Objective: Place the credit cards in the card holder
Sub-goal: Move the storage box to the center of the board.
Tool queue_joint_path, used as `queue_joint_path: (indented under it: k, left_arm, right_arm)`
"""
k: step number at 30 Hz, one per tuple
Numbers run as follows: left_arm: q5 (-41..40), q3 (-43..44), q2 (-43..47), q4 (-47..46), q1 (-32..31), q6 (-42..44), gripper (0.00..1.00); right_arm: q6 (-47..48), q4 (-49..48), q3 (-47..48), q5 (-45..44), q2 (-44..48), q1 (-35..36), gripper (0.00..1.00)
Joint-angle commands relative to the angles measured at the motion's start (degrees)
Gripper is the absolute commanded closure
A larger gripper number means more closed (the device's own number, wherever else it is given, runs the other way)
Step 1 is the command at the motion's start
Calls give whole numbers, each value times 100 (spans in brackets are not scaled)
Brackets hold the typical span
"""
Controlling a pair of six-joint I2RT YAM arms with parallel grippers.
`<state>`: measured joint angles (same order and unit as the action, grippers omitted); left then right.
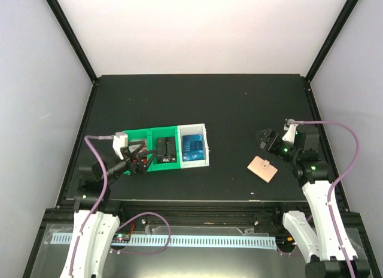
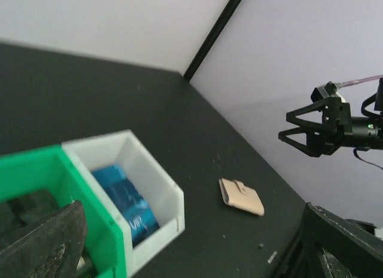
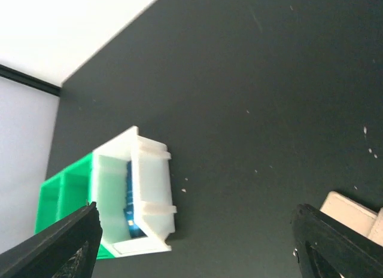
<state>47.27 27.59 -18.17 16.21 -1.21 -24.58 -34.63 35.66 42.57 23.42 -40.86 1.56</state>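
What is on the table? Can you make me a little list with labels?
cards: blue credit cards lying inside the white bin
white bin: right next to the green bins
card holder: tan card holder flat on the black table, away from the bins
left gripper: left gripper open, over the green bins
right gripper: right gripper open, holding nothing, near the card holder

The credit cards (image 1: 194, 148) are lying inside the end bin (image 1: 206, 145), which is sitting at the 3 o'clock end of a row of bins (image 1: 161, 130) on the table (image 1: 239, 104), while the card holder (image 1: 263, 168) is resting on the table well apart, between that bin's 3 and 4 o'clock.
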Motion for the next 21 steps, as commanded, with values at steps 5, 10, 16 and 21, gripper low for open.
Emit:
queue_joint_path:
  k: [5,10,16,21]
  left_arm:
    - [-1095,63,-1283,-57,-1457,-333,1]
    - [-2615,407,-2358,207,-3055,-511,4]
    - [-3902,885,-3484,517,-4487,-510,7]
    - [-4313,1164,-4300,671,-5015,-620,15]
  right_arm:
    - [-66,-247,-159,-800,-780,525,14]
    - [-81,-85,-184,-1487,-897,978,15]
    - [-147,127,-330,-1837,-828,1193,16]
    - [-166,326,-376,-2107,-810,1349,17]
